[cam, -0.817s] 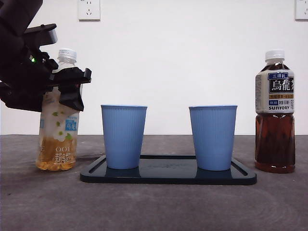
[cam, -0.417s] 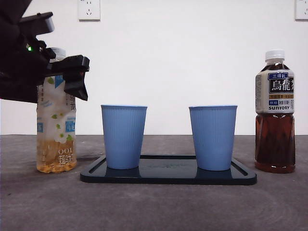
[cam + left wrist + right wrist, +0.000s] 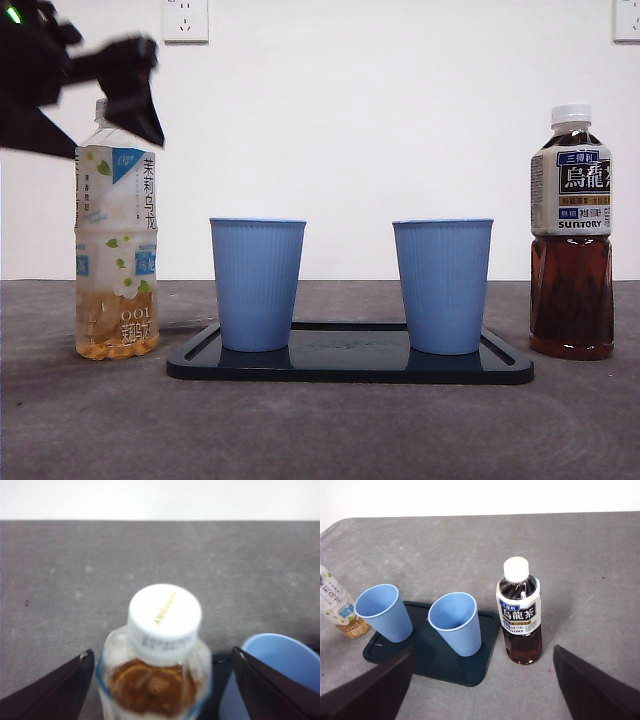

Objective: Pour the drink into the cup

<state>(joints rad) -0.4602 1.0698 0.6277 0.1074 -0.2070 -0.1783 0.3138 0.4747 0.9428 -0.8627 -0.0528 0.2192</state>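
Backdrop: white wall, with a wall socket (image 3: 185,19) high on the left and a second socket (image 3: 627,19) cut by the right edge; below it a grey table (image 3: 320,430) runs the full width.
Left gripper (image 3: 105,85): up at the top-left corner in the front view, blurred, level with the neck of the jasmine tea bottle (image 3: 117,255). Its wrist camera looks down at a slant on the white cap (image 3: 164,617), a black jaw well clear on either side — spread wide, gripping nothing.
Jasmine tea bottle: upright on the table, just left of the tray, cap on, pale liquid only in the lowest part.
Tray (image 3: 350,367): dark, flat, mid-table, carrying both cups.
Left blue cup (image 3: 257,284): upright on the tray's left end, nearest the jasmine tea; its rim shows in the left wrist view beside the bottle.
Right blue cup (image 3: 442,285): upright on the tray's right end, apart from its twin; nothing visible inside either cup from the right wrist view.
Oolong tea bottle (image 3: 571,235): Suntory label, white cap on, dark tea up to the shoulder, standing just right of the tray.
Right gripper (image 3: 480,690): waiting high above the table — jaws parted wide, holding nothing, looking down on tray, cups and both bottles.
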